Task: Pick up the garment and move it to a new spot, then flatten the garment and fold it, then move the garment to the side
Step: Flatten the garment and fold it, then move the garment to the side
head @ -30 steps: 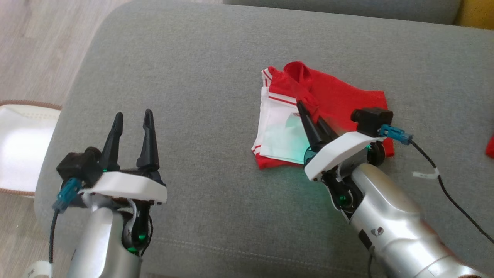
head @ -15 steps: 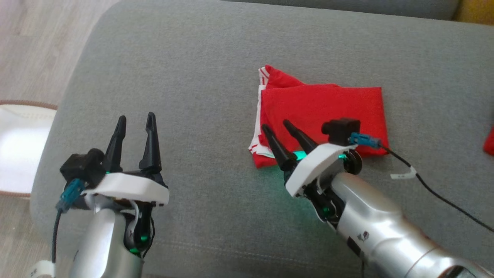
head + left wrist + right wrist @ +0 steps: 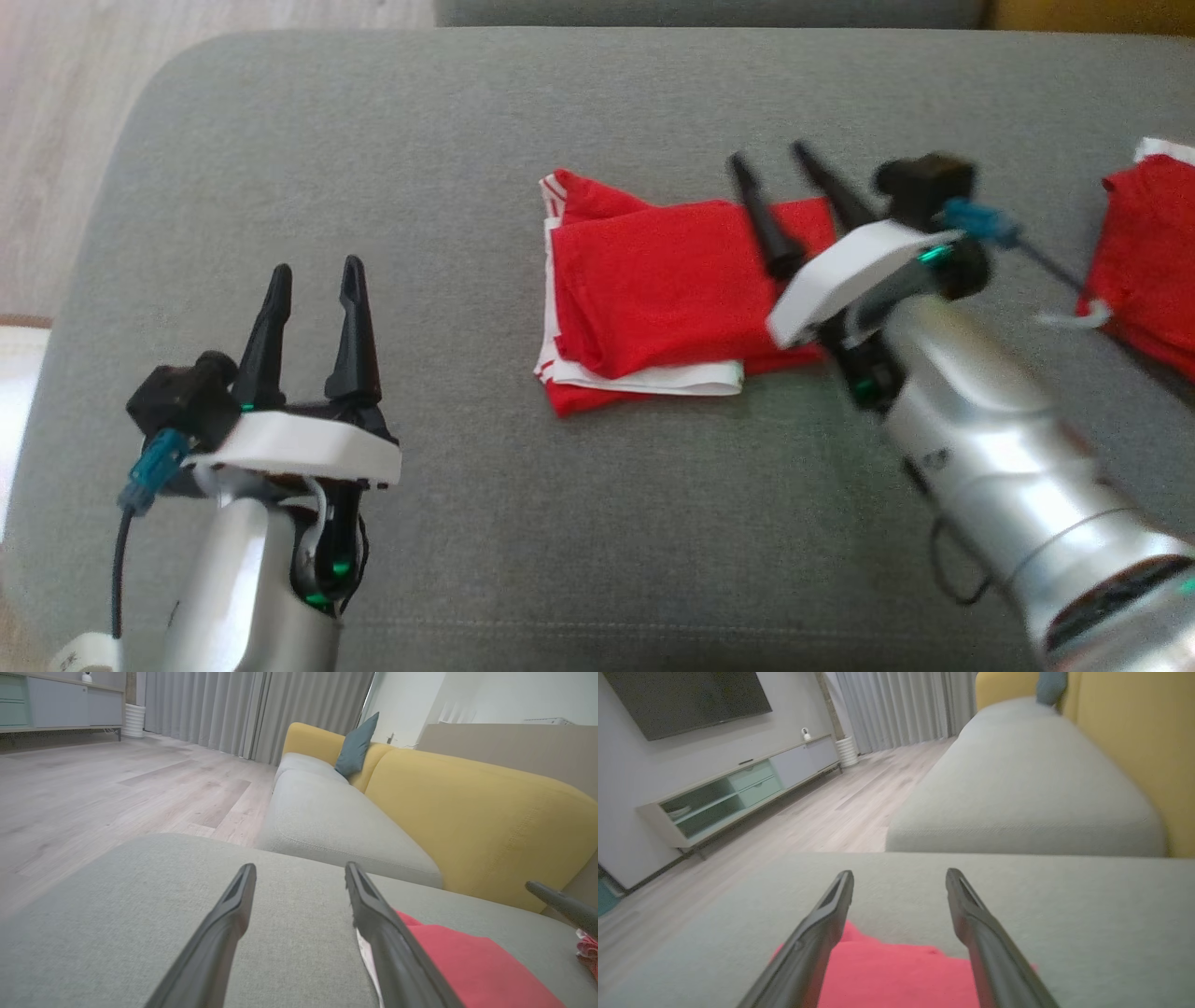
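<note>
Folded red fabric garment w/ white trim (image 3: 653, 289) lies flat mid grey sofa cushion (image 3: 420, 121). Right gripper (image 3: 768, 154) over its right edge, fingers wide, empty. Left gripper (image 3: 316, 268) well apart at left, fingers wide, empty. White cable tag (image 3: 1074, 317) too blurred to read.

The folded garment (image 3: 653, 289) lies on the ottoman cushion (image 3: 448, 168), about mid-width. The left hand (image 3: 316, 267) sits over the cushion's near left part, well apart from the garment. The right hand (image 3: 769, 154) is over the garment's right end, fingertips past its far edge. Another garment (image 3: 1148, 243) lies at the far right. The floor (image 3: 65, 93) lies left of the cushion, and a sofa (image 3: 336, 816) stands beyond it.
</note>
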Controlling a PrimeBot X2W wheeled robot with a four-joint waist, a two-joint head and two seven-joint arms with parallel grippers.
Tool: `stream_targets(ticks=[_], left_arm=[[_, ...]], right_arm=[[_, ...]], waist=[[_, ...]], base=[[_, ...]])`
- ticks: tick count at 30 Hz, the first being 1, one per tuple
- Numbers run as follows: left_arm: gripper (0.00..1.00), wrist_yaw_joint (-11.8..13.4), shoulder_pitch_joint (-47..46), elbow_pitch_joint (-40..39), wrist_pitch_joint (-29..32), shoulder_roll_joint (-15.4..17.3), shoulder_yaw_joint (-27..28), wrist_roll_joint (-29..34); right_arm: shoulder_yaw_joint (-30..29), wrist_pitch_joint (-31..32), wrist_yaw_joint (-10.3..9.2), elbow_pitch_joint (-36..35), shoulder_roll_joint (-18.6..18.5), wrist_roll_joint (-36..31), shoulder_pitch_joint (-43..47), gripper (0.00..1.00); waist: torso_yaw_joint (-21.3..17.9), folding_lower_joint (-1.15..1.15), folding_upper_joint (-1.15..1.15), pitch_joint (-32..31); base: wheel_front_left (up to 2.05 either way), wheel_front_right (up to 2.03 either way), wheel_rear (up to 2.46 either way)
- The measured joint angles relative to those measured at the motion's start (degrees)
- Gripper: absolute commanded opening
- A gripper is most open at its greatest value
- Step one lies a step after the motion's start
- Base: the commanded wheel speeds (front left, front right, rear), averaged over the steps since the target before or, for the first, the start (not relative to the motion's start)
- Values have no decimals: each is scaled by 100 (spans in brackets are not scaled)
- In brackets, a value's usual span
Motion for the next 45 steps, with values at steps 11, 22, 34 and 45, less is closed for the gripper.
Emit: stream_targets(ticks=[11,22,34,45], left_arm=[[100,-1,8,-563,0,0,-5,-51],[100,-7,393,-760,0,2,-43,107],[100,-7,441,-742,0,4,-178,186],[100,-60,115,-633,0,4,-407,183]], right_arm=[[-2915,-18,0,-2308,-201,-3432,1809,100],[-3876,-18,0,-3474,164,-4153,3188,100],[-3910,-11,0,-3639,198,-4020,3292,100],[-3505,697,0,-2730,198,-3002,2514,100]], waist=[[-455,0,0,2],[-653,0,0,-12],[-606,0,0,163],[-180,1,0,641]], base=[[0,0,0],[0,0,0],[0,0,0],[0,0,0]])
